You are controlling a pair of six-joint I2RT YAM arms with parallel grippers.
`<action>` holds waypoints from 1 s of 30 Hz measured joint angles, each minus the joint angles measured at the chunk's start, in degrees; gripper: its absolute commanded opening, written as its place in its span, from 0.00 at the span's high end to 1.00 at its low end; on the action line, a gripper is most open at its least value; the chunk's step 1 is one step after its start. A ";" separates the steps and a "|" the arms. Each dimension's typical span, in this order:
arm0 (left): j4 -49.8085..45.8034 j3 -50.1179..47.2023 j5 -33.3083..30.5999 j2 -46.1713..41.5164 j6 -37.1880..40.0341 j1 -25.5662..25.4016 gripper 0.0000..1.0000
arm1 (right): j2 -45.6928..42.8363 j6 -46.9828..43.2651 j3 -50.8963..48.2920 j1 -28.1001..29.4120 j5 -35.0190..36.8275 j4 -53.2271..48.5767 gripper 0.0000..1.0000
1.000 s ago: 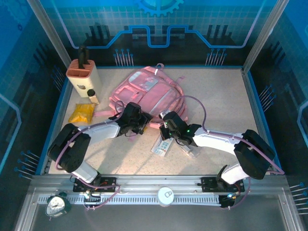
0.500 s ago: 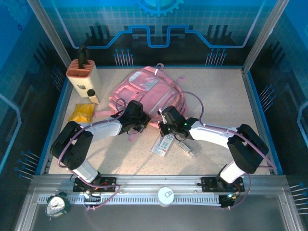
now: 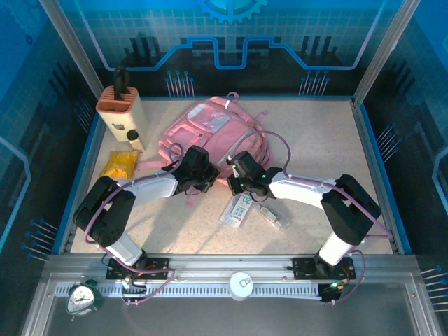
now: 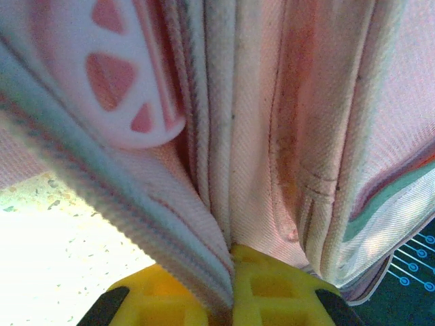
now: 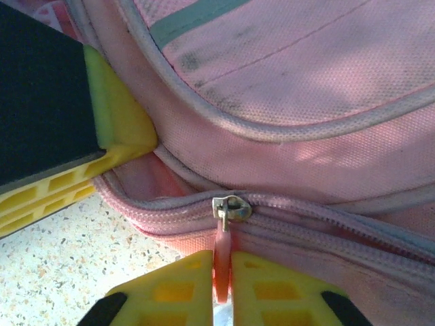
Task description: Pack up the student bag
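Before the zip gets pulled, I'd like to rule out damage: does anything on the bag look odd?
No tears show. The student bag has dark smudges on its pink fabric by the grey strip, so it looks soiled, not damaged. The zip pull sits straight between the right gripper's fingertips.

student bag (image 5: 306, 61): matt woven cloth w/ dull metal zip slider (image 5: 231, 207)

Top view: blue cast on the walls, tabletop (image 3: 315, 140) warm and evenly lit, brighter patch front centre, soft shadows under the arms. Left wrist: tabletop corner blown out white; student bag (image 4: 272, 136) fabric too close, soft focus. Right wrist: sharp on zipper pull (image 5: 221, 261), bright patch upper right, rest shaded.
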 measured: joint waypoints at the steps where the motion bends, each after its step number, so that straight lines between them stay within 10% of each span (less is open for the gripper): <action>1: -0.02 0.02 0.00 0.00 0.00 0.00 1.00 | 0.33 0.07 0.17 0.00 0.00 0.02 0.83; 30: -9.31 7.02 3.87 -0.79 9.20 5.79 1.00 | -8.33 1.07 -2.75 -6.10 4.79 -9.70 1.00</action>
